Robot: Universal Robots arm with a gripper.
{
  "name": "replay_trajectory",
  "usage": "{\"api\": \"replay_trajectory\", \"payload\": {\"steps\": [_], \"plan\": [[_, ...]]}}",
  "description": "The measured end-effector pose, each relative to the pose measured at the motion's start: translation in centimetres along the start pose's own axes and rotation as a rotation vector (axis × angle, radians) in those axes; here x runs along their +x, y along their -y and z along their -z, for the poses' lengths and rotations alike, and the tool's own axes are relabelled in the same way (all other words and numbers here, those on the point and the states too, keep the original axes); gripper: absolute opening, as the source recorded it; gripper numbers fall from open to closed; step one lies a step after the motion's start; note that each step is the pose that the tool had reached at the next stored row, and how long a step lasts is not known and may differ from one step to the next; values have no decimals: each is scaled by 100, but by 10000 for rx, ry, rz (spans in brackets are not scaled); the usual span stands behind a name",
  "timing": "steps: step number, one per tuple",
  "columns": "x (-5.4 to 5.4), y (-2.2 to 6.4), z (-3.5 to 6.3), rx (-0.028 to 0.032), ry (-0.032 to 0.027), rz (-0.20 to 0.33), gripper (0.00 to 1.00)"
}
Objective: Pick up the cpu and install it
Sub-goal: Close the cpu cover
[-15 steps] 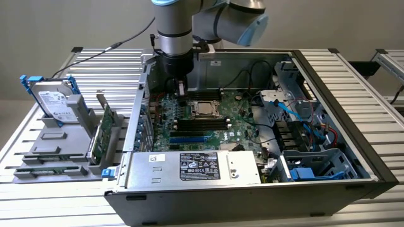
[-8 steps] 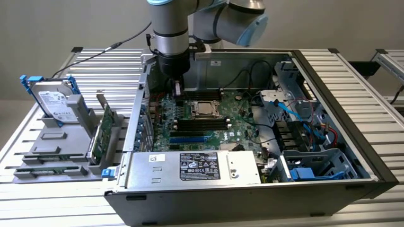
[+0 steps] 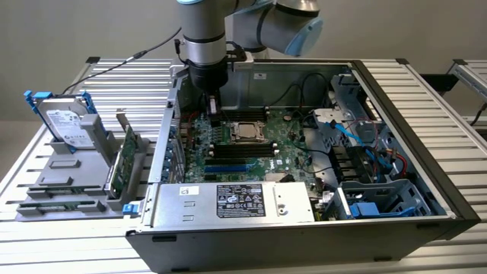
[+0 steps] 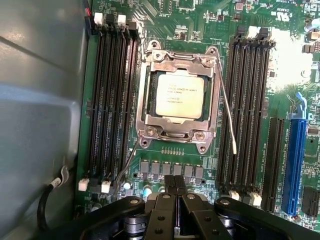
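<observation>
The cpu [image 4: 179, 94] is a small square chip with a silvery printed top. It lies flat in the motherboard socket, with the metal retention frame [image 4: 177, 131] around it. Two thin wire levers stand away from the socket, one [image 4: 227, 110] on one side and one [image 4: 127, 165] at a corner. My gripper [image 4: 175, 180] is shut with nothing between its fingers and hangs above the board just beside the socket. In the exterior view the gripper [image 3: 213, 108] is inside the open computer case, just to the exterior view's left of the cpu [image 3: 245, 131].
Black memory slots [image 4: 112, 100] flank the socket on both sides, and a blue expansion slot [image 4: 292, 165] lies further out. A silver box with a black sticker [image 3: 236, 201] fills the case front. A labelled hard drive [image 3: 65, 123] stands in a grey holder outside the case. Blue cables [image 3: 357, 137] run in the right part of the case in the exterior view.
</observation>
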State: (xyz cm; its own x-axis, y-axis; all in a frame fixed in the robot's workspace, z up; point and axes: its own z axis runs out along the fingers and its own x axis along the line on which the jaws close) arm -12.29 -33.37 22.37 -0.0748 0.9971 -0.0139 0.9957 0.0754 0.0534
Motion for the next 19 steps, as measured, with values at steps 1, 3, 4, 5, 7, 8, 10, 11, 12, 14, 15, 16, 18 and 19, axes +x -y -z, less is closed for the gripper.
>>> {"api": "replay_trajectory", "payload": {"steps": [1,3,4,5,7,8,10,11,12,14,15,16,18,19], "plan": [[2,1,6,-1,-5,-1,11],[7,2,20,-4,-12,-1,11],[9,2,26,-6,-16,-1,11],[11,2,32,-6,-20,0,11],[18,2,41,-12,-30,-2,11],[22,1,45,-15,-34,-2,11],[30,2,57,-18,-41,-2,11],[34,2,64,-20,-46,-3,11],[38,2,70,-22,-51,-3,11],[44,2,84,-28,-66,-3,11],[46,4,93,-31,-76,-4,11],[46,7,104,-32,-83,-4,11],[47,13,131,-33,-94,-6,11],[47,14,147,-34,-100,-5,11]]}}
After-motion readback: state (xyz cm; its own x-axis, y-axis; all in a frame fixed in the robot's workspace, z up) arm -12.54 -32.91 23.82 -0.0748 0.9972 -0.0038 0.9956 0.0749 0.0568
